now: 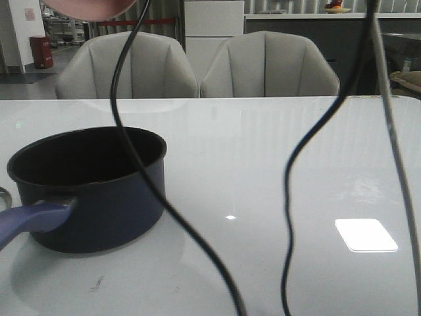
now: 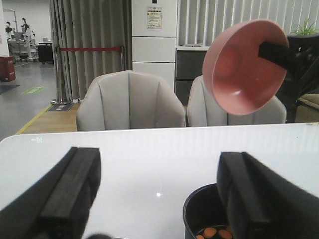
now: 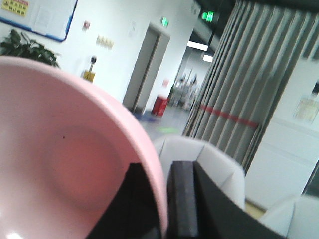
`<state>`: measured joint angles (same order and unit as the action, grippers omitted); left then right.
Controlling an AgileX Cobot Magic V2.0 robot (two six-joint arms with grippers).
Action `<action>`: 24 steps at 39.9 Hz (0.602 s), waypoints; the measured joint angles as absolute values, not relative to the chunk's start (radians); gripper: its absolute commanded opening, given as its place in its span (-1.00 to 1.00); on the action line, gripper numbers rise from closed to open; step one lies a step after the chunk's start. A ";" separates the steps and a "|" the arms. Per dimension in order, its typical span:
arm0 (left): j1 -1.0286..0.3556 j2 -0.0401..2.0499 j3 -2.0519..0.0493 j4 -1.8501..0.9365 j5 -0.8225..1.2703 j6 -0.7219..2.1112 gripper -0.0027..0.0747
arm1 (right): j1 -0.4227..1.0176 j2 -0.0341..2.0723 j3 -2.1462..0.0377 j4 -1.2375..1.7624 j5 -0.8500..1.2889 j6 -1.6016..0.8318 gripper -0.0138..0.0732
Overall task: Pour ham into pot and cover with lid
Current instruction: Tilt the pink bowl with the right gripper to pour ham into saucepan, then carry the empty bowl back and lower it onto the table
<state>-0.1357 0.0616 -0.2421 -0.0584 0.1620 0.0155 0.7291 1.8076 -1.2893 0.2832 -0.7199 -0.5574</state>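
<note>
Orange-pink ham (image 2: 215, 232) inside navy pot (image 1: 99, 197)

My dark navy pot (image 1: 89, 191) stands upright at the table's near left, handle toward me; orange-pink ham (image 2: 214, 232) slices lie inside.
</note>
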 measured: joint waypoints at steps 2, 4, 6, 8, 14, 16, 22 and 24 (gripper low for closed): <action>-0.136 0.062 -0.242 -0.058 0.162 0.016 0.42 | 0.729 1.765 -1.289 0.302 -0.629 -0.557 -0.36; -0.136 0.062 -0.242 -0.058 0.164 0.016 0.42 | 0.725 1.726 -1.289 0.310 -0.528 -0.557 -0.36; -0.136 0.062 -0.242 -0.059 0.164 0.016 0.42 | 0.719 1.690 -1.289 0.314 -0.418 -0.557 -0.36; -0.136 0.062 -0.242 -0.059 0.164 0.016 0.42 | 0.714 1.660 -1.289 0.319 -0.303 -0.557 -0.36; -0.136 0.062 -0.242 -0.059 0.164 0.016 0.42 | 0.670 1.599 -1.289 0.328 0.061 -0.557 -0.36; -0.136 0.062 -0.242 -0.059 0.164 0.016 0.42 | 0.649 1.590 -1.289 0.328 0.161 -0.555 -0.36; -0.136 0.062 -0.242 -0.059 0.162 0.016 0.42 | 0.548 1.576 -1.287 0.319 0.439 -0.494 -0.36; -0.136 0.062 -0.242 -0.059 0.162 0.016 0.42 | 0.518 1.573 -1.287 0.303 0.489 -0.463 -0.36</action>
<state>-0.1357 0.0616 -0.2421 -0.0588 0.1620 0.0155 0.5177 1.5735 -1.2871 0.3034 0.4893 -0.4633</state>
